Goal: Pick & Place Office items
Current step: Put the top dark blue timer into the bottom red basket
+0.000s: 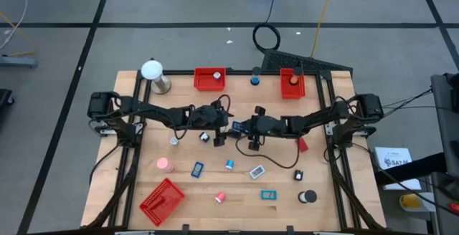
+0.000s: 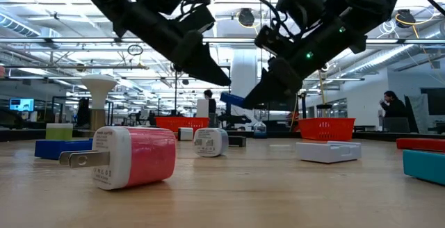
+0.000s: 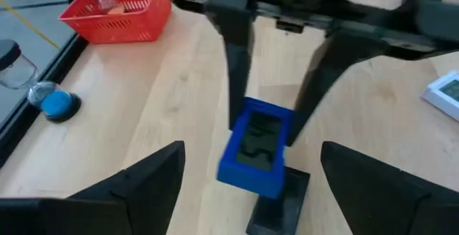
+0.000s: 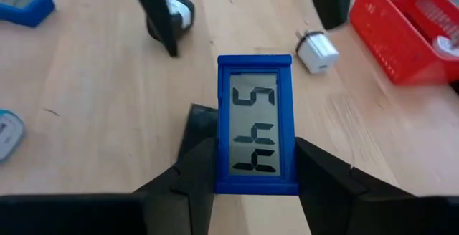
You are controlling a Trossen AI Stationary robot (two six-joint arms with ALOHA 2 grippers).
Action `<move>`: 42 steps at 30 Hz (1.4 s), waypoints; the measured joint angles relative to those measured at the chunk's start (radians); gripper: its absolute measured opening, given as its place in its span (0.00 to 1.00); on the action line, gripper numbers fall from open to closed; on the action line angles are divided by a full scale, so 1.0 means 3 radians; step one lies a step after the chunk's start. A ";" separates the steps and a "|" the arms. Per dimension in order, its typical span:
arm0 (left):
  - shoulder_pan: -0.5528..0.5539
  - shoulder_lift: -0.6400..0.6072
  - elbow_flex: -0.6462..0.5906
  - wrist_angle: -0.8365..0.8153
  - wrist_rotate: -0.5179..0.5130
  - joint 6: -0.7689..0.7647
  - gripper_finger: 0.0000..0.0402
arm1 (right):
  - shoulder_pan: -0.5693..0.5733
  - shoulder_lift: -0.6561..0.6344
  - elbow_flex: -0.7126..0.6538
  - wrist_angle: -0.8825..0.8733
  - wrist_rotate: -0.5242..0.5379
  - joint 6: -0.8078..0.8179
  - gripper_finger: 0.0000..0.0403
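A blue digital clock (image 4: 255,122) with a grey display hangs above the middle of the table, and my right gripper (image 4: 257,170) is shut on it. It also shows as a small blue piece (image 1: 235,126) between the two arms. My left gripper (image 1: 219,125) faces it from the table's left with its fingers (image 3: 143,185) wide open, just short of the clock (image 3: 254,145) and touching nothing. Other office items lie scattered on the wooden table (image 1: 215,170). My right gripper pinches the clock's two long sides (image 4: 224,174) between its two fingers (image 4: 323,178), near the end closest to the wrist. The fingers come from the table's right, slanting down, and lie along the clock. The clock sticks out past the fingertips, display up, clear of the table.
Two red baskets (image 1: 209,78) (image 1: 292,83) stand at the far edge and a red mesh tray (image 1: 161,200) at the near left. A white ball on a silver stand (image 1: 153,74) is at the far left. A pink charger (image 2: 132,156) and a white charger (image 4: 317,51) lie on the table.
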 joint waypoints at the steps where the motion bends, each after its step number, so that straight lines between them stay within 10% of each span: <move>1: 0.0000 0.0000 0.0000 -0.0033 -0.0003 0.0009 0.82 | 0.0016 0.0000 0.0000 0.0039 0.0000 -0.0018 0.37; 28: -0.0196 -0.0089 0.0000 -0.0198 0.0003 0.0209 0.40 | 0.0171 -0.0004 0.0002 0.0411 -0.0163 -0.0113 0.42; 42: -0.0609 -0.1230 0.0000 -0.1838 0.0043 -0.0716 0.40 | 0.0237 -0.0175 -0.0002 -0.0064 0.0354 -0.0164 0.58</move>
